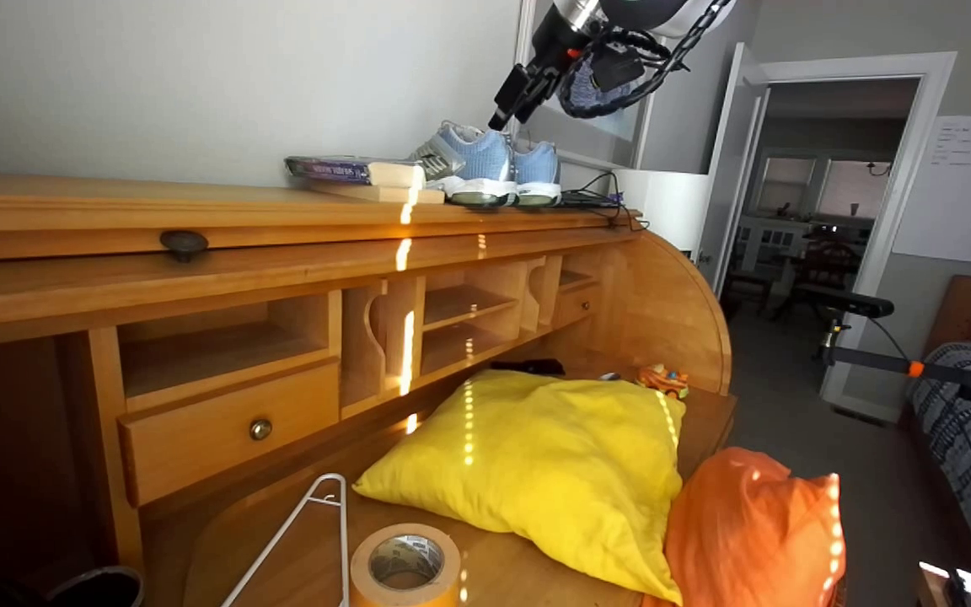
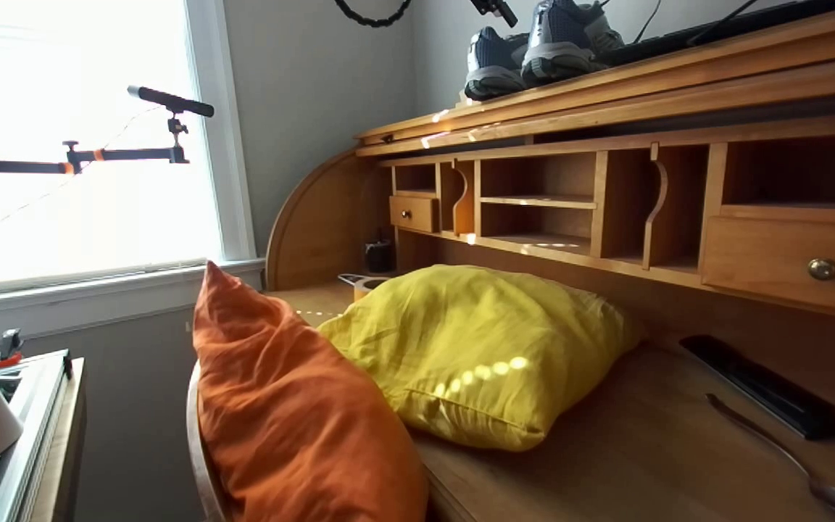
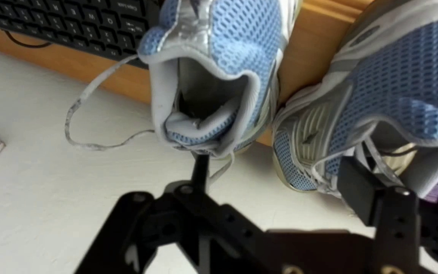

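Honey-toned wood forms the roll-top desk [image 1: 679,303], and in an exterior view the yellow cushion [image 1: 536,472] lying on it serves as the dial's centre. Farthest left, between eight and nine o'clock, is a thin white coat hanger [image 1: 345,531]. At eleven, books [image 1: 359,171] are stacked flat on the desk's top, probably for stability. At eight, a thick tan tape roll [image 1: 367,565] rests on its flat face, which should keep it from rolling.

At twelve, blue running shoes [image 1: 485,164] stand side by side on that same top, soles down, so that their padded mouths open upward below the gripper [image 3: 276,161]. Its slim black fingers are spread well apart and clamp nothing. In the wrist view, a black keyboard [image 3: 67,23] with square keys lies at ten o'clock; one fingertip points at the tongue end of the shoe at twelve, while the other overlaps the laces of the shoe between two and three. Whether either one touches, I cannot tell. Honeycomb mesh and glossy silver panels make up the uppers.

The cushion sprawls across the writing surface, softly creased, its matte cloth dotted with sunlight. Between three and four o'clock, an orange cushion [image 1: 755,531] of similar wrinkled fabric slumps past the desk's edge; a curved rim [image 2: 198,442], perhaps a chair's, seems to prop it.
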Robot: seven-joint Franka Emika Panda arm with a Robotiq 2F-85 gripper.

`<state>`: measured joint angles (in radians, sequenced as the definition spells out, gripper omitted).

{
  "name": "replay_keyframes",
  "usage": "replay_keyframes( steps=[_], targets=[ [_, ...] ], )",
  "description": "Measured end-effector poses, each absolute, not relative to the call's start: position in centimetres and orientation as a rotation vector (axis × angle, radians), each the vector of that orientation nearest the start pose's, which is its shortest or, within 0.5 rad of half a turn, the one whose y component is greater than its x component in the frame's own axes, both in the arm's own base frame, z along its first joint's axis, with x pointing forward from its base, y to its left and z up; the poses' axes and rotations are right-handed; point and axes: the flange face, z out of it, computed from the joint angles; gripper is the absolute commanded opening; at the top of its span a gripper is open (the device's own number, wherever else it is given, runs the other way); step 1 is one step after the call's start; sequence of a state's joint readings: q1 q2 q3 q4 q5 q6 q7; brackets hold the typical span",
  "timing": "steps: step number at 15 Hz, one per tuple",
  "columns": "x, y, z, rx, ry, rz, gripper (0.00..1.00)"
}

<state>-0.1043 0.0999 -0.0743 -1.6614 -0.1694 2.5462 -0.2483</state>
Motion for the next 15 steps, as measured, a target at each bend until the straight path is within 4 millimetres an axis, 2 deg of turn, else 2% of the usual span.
replay_keyframes(
  steps=[2,3,5,12,13,15],
  targets=[
    [63.0,-10.4,64.6,-3.187,-0.27,-1.278,0.75],
    [62.8,-10.1,65.1,-3.179,-0.257,-1.292,0.74],
    [62.6,-9.8,65.5,-3.164,-0.212,-1.305,0.6],
    [62.9,-7.8,63.9,-3.12,-0.065,-1.178,0.04],
    [62.9,-7.4,63.6,-3.105,-0.059,-1.16,0.01],
    [62.9,-6.5,63.2,-3.077,-0.049,-1.123,0.0]
  ],
)
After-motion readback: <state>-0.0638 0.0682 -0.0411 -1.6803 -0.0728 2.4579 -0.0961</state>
